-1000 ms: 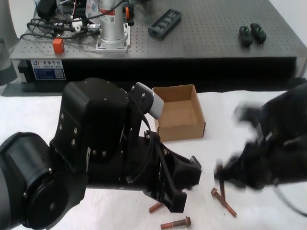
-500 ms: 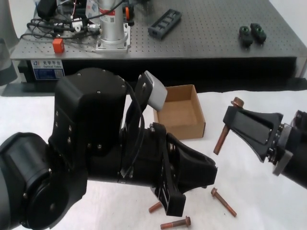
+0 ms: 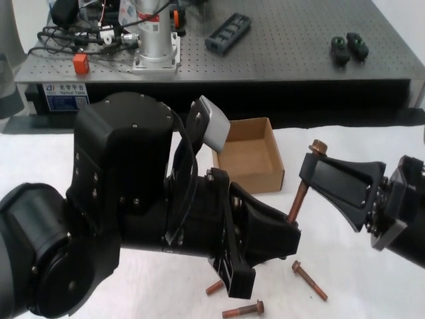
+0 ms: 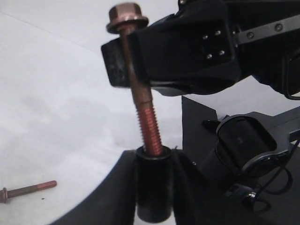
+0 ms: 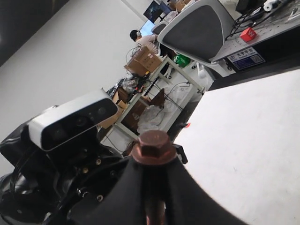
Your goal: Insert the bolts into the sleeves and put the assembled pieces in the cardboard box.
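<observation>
My left gripper is shut on a black sleeve, held upright between its fingers. My right gripper is shut on a copper bolt just below its hex head. The bolt stands nearly upright, and its threaded tip sits in the sleeve's mouth. The bolt's head pokes up between the right fingers. The open cardboard box stands on the white table behind both grippers. In the high view, my left gripper lies in front of the box.
Three loose copper bolts lie on the white cloth near the front edge; one loose bolt appears beside the left gripper. A perforated metal bench with cables and black parts runs behind the table.
My right gripper rose from the table with the bolt, then moved left and down until the tip met the sleeve. The left arm lifted and shifted slightly right.
</observation>
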`<state>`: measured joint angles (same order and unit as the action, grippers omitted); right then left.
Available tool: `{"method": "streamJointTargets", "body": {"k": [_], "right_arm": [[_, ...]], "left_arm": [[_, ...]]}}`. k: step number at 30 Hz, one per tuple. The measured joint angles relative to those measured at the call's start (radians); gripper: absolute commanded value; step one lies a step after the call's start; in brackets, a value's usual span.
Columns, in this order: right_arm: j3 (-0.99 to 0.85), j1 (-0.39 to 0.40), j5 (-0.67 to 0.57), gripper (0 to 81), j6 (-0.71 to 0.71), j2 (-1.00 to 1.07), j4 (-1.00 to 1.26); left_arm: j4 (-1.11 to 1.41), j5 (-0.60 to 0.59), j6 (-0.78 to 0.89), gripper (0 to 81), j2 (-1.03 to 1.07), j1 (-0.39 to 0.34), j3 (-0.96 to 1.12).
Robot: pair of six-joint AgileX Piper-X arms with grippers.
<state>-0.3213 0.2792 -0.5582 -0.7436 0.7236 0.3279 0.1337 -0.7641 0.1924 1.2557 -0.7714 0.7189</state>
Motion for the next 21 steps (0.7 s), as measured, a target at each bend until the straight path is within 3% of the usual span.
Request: {"method": "streamJointTargets", "body": {"k": [21], "right_arm": [[0.000, 0.000, -0.148, 0.4, 0.184, 0.000, -0.029]], "left_arm": [[-0.024, -0.071, 0.000, 0.7, 0.000, 0.000, 0.000]]}}
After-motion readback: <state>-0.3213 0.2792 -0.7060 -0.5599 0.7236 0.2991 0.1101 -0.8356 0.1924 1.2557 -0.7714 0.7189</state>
